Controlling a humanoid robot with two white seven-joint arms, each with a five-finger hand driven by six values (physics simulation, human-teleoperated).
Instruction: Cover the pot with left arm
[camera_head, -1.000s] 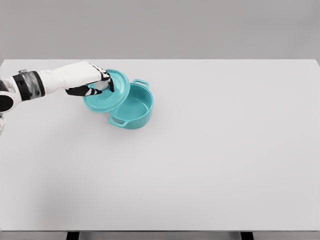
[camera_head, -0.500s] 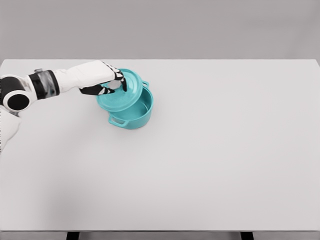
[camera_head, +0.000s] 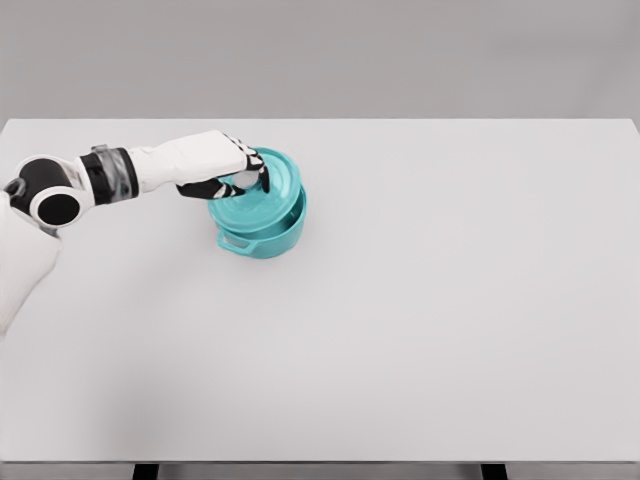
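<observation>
Fingers (camera_head: 262, 178) of our left hand (camera_head: 232, 170), black at the joints against a glossy white shell, curl around the knob of the round teal lid (camera_head: 268, 186) and grip it. We see the lid as a smooth, shallow disc with a matte enamel look, tilted, its far right edge over the rim of the teal round pot (camera_head: 262, 231) and its near left side raised. Only a narrow crescent of the interior shows at the right. The pot is a squat, thick-walled cylinder with 1 small loop handle (camera_head: 234, 243) visible at its near left side. It stands on the flat, plain white desk (camera_head: 420, 300), in the far left part.
</observation>
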